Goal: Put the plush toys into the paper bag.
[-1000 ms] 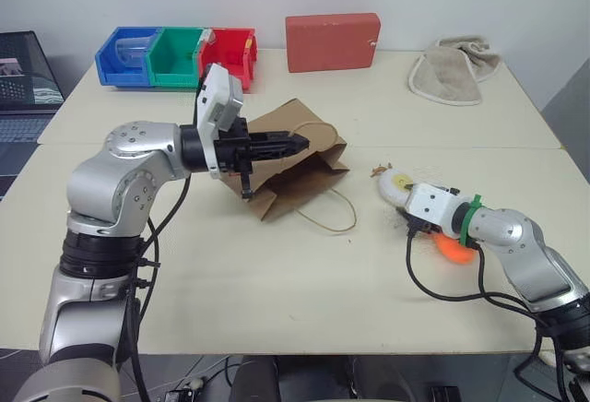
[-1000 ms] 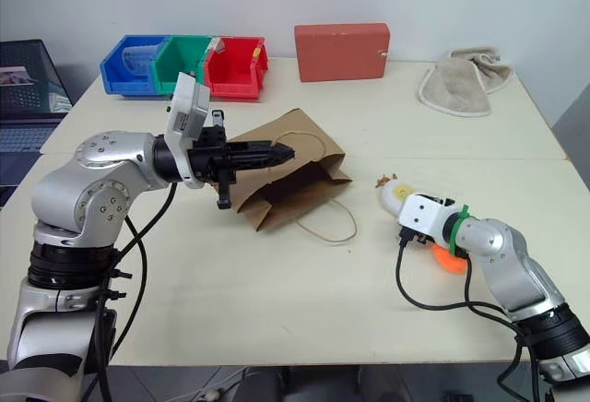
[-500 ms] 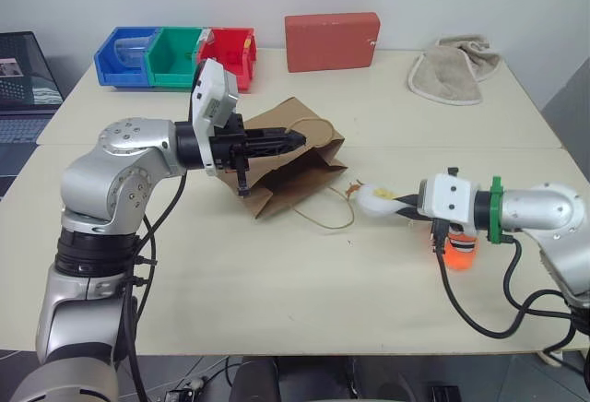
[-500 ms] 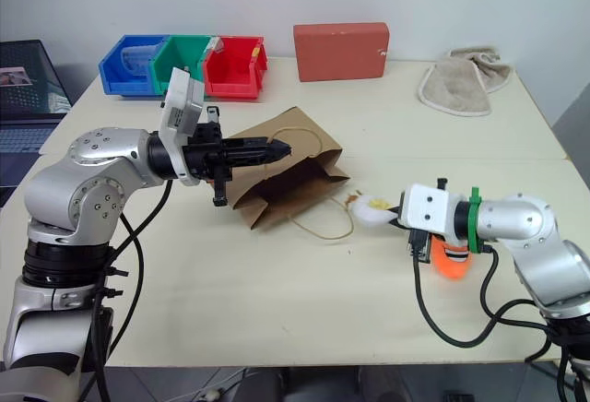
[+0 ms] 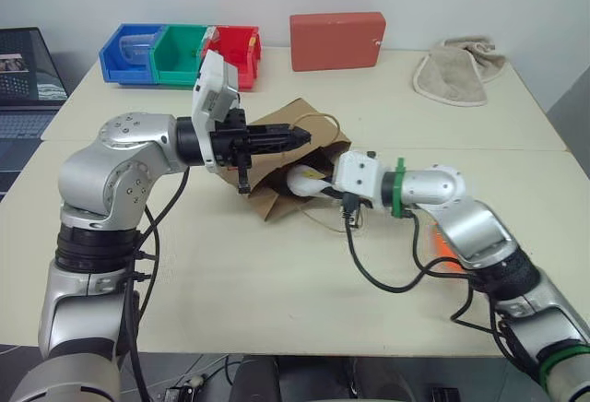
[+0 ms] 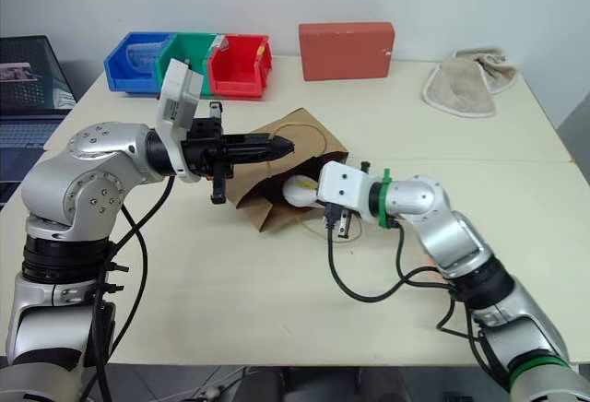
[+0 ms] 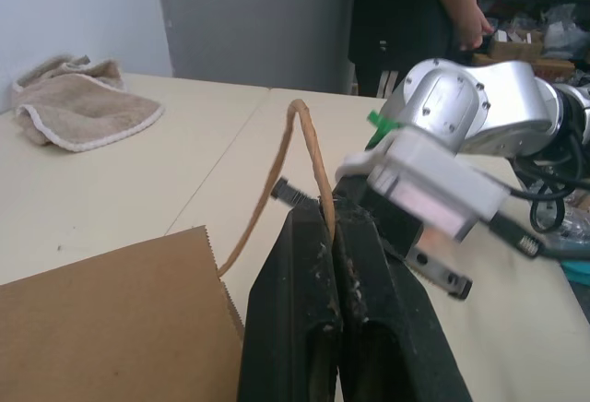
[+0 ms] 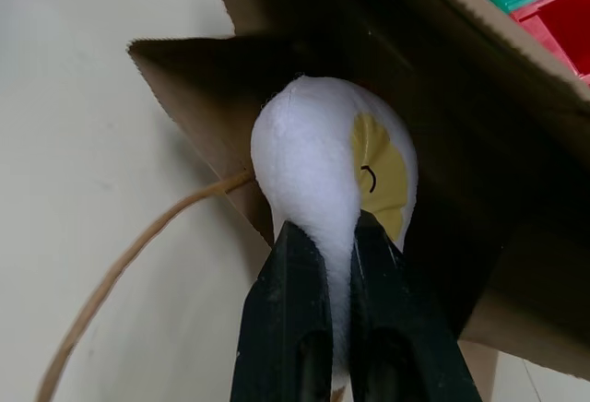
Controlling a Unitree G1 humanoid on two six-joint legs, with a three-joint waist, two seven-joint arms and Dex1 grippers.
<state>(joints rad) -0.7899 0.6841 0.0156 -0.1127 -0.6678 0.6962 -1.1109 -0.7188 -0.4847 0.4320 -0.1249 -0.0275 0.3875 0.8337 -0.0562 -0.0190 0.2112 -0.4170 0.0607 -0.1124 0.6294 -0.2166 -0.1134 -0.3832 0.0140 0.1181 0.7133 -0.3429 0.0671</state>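
1. On the cream table [image 5: 277, 310] the brown paper bag [image 5: 277, 195] lies on its side, mouth facing the robot's right.
2. Left gripper [image 5: 300, 135] is clenched tight on one of the bag's thin loop handles [image 7: 309, 144], so that edge of the mouth is lifted. In the left wrist view the handle runs right between the two black fingers [image 7: 304, 301].
3. Second handle [image 8: 120, 273] just droops onto the table in front of the bag.
4. Right gripper [image 8: 339, 236] is pinched on the white egg toy [image 8: 313, 171], the one with the yellow smiley face, and the egg is sitting right at the bag's mouth, partly under the raised flap. From the head views you see it as a white blob [image 6: 302, 190] at the opening, touching the paper as far as I can tell.
5. Orange carrot toy [image 5: 442, 247] is on the table off to the robot's right, mostly hidden behind the right forearm, so only a sliver of orange shows. Well apart from the bag.
6. Back of the table: a red box [image 5: 337, 41], a row of blue, green and red bins [image 5: 180, 52], and a beige cloth [image 5: 459, 72] in the far right corner.
7. Laptop [image 5: 28, 79] sits off the left edge, and a person in dark clothes [image 7: 415, 15] is standing past the table in the left wrist view.
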